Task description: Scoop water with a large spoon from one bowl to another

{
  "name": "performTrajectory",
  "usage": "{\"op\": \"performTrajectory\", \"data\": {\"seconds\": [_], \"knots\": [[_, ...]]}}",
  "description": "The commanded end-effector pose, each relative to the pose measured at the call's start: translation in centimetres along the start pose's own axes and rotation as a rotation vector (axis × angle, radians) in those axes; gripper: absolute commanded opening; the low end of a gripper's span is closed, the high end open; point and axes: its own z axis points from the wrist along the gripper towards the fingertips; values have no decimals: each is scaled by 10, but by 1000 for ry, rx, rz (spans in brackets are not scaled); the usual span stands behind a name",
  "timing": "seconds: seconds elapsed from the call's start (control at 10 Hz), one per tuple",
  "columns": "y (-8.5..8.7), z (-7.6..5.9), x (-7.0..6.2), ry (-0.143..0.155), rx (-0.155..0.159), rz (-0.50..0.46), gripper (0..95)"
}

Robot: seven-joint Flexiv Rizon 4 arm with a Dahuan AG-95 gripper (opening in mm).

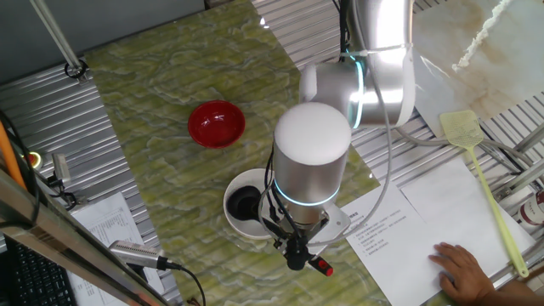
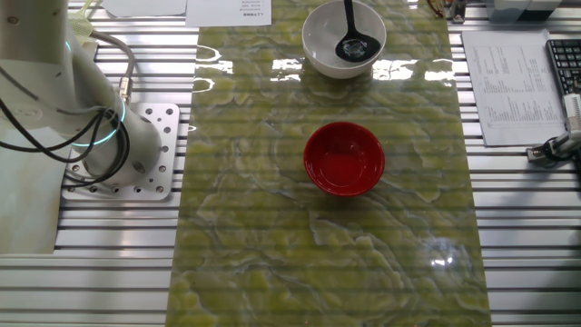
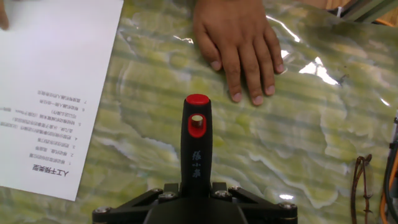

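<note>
Clamping the large spoon [image 3: 195,149] handle — fingers [image 3: 163,196] closed — cup in white bowl [image 2: 320,50].

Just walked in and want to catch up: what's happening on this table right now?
The robot's gripper is closed on the handle of the black ladle, whose cup sits down in the white bowl. The red bowl stands apart, farther along the green mat, and nothing is being poured into it. A person's hand rests flat on the mat near the ladle's red handle tip.
</note>
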Motion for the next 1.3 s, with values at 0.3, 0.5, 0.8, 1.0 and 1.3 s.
{"op": "performTrajectory", "data": {"seconds": [0.3, 0.5, 0.8, 1.0, 1.3], "knots": [[1, -7, 0, -4, -8, 7, 0], [0, -9, 1, -8, -12, 9, 0], [0, -15, 1, -15, -19, 10, 0], [1, -17, 1, -22, -20, 15, 0], [1, -23, 0, -34, -23, 22, 0]]}}
